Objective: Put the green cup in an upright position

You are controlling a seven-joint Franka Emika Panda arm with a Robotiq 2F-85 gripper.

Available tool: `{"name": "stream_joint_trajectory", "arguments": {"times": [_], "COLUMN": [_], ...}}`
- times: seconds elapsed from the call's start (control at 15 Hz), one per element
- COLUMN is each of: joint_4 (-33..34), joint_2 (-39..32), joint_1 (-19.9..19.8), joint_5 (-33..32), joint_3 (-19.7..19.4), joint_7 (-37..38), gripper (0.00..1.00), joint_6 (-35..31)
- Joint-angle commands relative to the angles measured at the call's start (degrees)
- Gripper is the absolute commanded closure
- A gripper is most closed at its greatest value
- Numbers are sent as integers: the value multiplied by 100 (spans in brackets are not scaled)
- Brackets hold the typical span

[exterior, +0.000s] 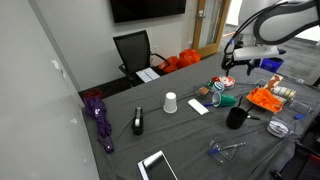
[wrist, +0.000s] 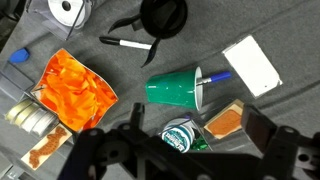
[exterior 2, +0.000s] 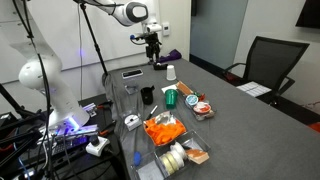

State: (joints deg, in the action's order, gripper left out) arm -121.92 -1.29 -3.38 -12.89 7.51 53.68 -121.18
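Lying down: green cup (wrist: 178, 88), on its side on the grey table (wrist: 300, 40), mouth facing the right of the wrist view, base facing the orange bag (wrist: 75, 85).
Cup in exterior view: sits in the clutter (exterior: 228, 100) near the black mug (exterior: 236, 117).
End effector: gripper (wrist: 182, 160) has its fingers spread wide apart with nothing between them. They are dark and blurred along the bottom edge of the wrist view.
Gripper position: hanging above the table, clear of the cup, in both exterior views (exterior: 228, 66).
At cup mouth: blue pen (wrist: 215, 76), one end at the rim. Cannot tell if it touches the cup or pokes inside.
Below cup (wrist view): round tin (wrist: 180, 133) just beside it, brown packet (wrist: 225, 120) next to the tin.
White card (wrist: 250, 65): flat on the table, near the cup mouth, up and to the right.
Black marker (wrist: 127, 43): lies on the table between the mug and the orange bag, apart from the cup.
White cup (exterior: 170, 102): stands well apart from the green cup.
Purple umbrella (exterior: 98, 115): far side of the table, well apart from everything else.
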Motion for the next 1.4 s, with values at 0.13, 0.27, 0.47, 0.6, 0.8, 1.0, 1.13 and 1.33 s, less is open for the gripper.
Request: {"name": "stream_joint_trajectory", "arguments": {"times": [0.13, 0.27, 0.47, 0.6, 0.8, 1.0, 1.13, 1.33], "joint_4": [330, 334, 334, 334, 361, 391, 803, 1111], "joint_2": [-432, -448, -409, -405, -418, -410, -1053, -1537], "joint_1": [324, 363, 389, 390, 461, 525, 531, 594], "joint_5": [-37, -38, -39, -39, -333, -712, -1034, -1260], "joint_3": [-412, -451, -441, -441, -522, -589, -646, -746], "joint_7": [-1, 0, 2, 2, 340, 591, 786, 872], "gripper": [0, 0, 0, 0, 0, 0, 0, 0], "joint_6": [72, 67, 68, 68, 144, 397, 336, 468]}}
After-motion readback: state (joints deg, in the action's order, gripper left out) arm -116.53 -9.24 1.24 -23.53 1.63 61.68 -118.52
